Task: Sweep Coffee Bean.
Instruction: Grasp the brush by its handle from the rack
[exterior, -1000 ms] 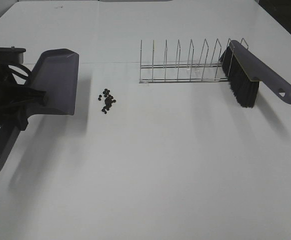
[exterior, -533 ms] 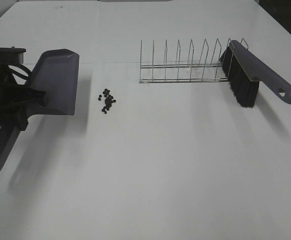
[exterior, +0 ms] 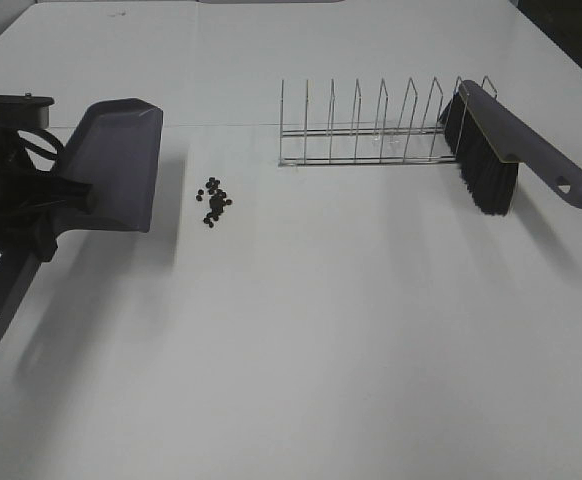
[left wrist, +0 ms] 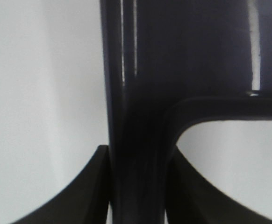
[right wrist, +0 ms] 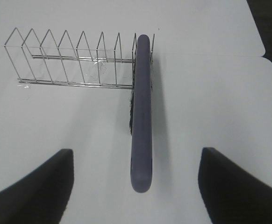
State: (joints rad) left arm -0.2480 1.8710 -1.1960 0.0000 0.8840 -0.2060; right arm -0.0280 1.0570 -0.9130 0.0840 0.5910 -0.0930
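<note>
The coffee beans [exterior: 214,202] lie in a small cluster on the white table. The grey dustpan [exterior: 116,165] is held just above the table to their left, with its open edge facing them. My left gripper [exterior: 56,200] is shut on the dustpan's handle [left wrist: 136,116], and its fingers [left wrist: 91,186] press it from both sides. A grey brush [exterior: 511,145] with black bristles leans on the right end of the wire rack. In the right wrist view my right gripper [right wrist: 137,156] is open and empty, with its fingers on either side of the brush handle [right wrist: 141,107] and short of it. It is out of the exterior view.
A wire rack [exterior: 371,125] stands at the back centre-right and also shows in the right wrist view [right wrist: 70,60]. The dark left arm [exterior: 1,170] fills the far left edge. The white table [exterior: 321,350] stretches wide in front.
The dustpan has shifted slightly to the right, toward the beans. The beans, brush and rack have not moved.
</note>
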